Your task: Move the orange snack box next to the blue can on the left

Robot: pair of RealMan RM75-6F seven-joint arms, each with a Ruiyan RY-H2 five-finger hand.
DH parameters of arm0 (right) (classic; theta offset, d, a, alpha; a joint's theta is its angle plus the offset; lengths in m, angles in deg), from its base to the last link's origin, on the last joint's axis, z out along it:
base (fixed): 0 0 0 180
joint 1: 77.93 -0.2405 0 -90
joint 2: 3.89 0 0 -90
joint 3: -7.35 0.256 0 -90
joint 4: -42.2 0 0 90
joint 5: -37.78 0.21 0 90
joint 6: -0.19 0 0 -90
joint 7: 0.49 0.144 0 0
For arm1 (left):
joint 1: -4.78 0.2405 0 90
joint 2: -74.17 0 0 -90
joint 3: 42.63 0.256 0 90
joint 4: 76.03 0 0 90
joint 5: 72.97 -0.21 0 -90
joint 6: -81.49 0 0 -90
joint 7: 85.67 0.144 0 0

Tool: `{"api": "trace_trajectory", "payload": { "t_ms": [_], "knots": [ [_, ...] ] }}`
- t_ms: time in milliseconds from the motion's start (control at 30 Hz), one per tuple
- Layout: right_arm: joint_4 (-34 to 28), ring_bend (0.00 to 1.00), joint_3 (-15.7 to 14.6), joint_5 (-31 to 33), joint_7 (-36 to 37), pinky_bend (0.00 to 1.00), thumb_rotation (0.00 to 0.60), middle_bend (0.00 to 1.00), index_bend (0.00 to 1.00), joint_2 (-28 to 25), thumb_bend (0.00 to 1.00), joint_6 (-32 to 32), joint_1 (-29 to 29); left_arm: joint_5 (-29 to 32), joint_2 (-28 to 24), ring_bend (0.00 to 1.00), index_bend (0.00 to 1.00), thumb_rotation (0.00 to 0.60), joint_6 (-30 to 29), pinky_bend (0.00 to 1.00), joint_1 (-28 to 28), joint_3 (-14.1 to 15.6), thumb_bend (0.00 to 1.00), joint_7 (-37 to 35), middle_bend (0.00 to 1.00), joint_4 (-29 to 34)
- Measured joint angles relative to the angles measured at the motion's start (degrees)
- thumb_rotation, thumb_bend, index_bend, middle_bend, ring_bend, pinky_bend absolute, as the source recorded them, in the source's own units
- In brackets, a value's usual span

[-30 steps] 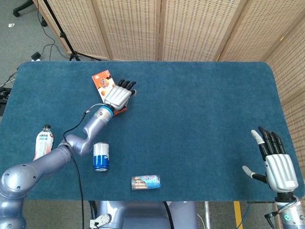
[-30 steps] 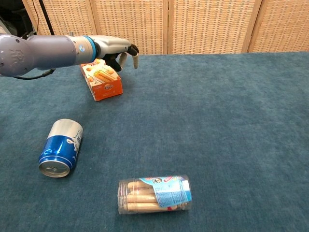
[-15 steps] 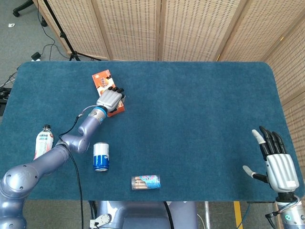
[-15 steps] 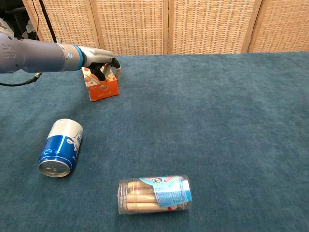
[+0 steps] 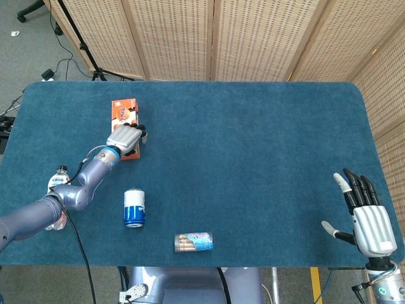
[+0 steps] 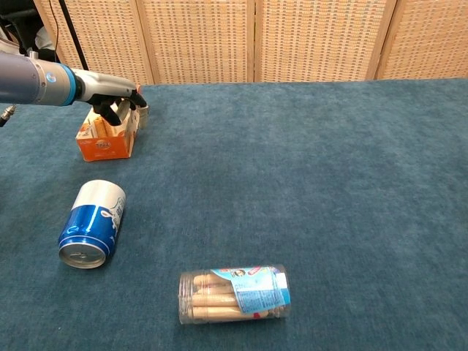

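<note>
The orange snack box (image 5: 122, 111) (image 6: 104, 141) lies flat on the blue table at the far left. My left hand (image 5: 126, 138) (image 6: 117, 102) rests on its near end and grips it, with fingers curled over the box's right side. The blue can (image 5: 133, 208) (image 6: 91, 224) lies on its side nearer the front, well apart from the box. My right hand (image 5: 370, 218) hovers open with fingers spread at the table's front right corner, holding nothing; the chest view does not show it.
A clear tube of biscuit sticks (image 5: 193, 242) (image 6: 234, 294) lies on its side near the front edge. A small bottle (image 5: 58, 185) lies by the left edge, partly behind my left arm. Wicker screens stand behind the table (image 5: 266, 145).
My left hand has closed over the orange box and dragged it left across the table, turning it as it went. The right hand, can and tube have not moved.
</note>
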Motion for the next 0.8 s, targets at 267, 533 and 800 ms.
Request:
{"api": "trace_trajectory", "payload": {
  "t_ms": [267,533,800],
  "knots": [
    [-0.08,0.00,0.04,0.03,0.26,0.00,0.600,0.00,0.00,-0.15,0.00,-0.05,0.05,0.33,-2.13,0.16,0.40,0.600,-0.69,0.20,0.52,0.65,1.00,-1.24,0.20,4.43],
    [-0.10,0.00,0.09,0.02,0.85,0.00,0.600,0.00,0.00,-0.43,0.00,-0.26,0.17,1.09,-5.10,0.16,0.40,0.600,-1.18,0.21,0.42,1.26,1.00,-2.03,0.20,9.57],
    [-0.21,0.00,-0.01,-0.37,1.19,0.00,0.600,0.00,0.00,-0.66,0.00,-0.39,0.23,3.58,-8.69,0.16,0.40,0.600,-0.54,0.23,-0.29,3.01,1.00,-2.15,0.20,15.05]
  ]
}}
